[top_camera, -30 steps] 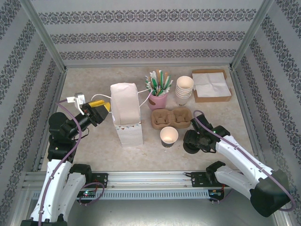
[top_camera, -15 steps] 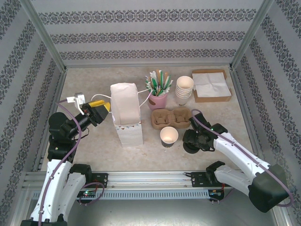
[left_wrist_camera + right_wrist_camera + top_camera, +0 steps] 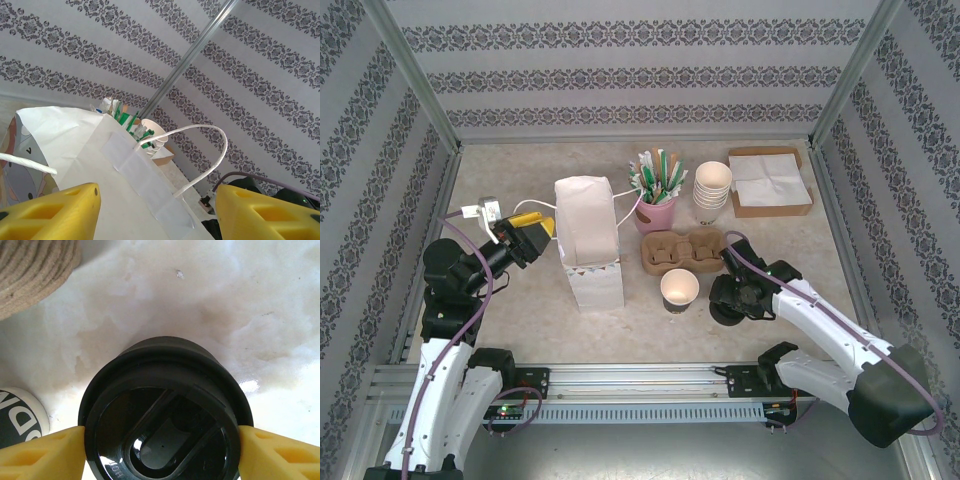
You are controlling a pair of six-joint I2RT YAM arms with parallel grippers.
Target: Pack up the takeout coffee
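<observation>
Black lid grasped by right gripper, pads touching rim on both sides; bare table seen beyond lid. Takeout coffee stood lidless just left of it, near cardboard carrier front edge. Left gripper held released, fingers apart beside paper bag upper edge.

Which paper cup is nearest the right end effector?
The single lidless cup in front of the cardboard carrier, just left of the right end effector; the others are stacked farther back, beside the pink stirrer cup.
</observation>
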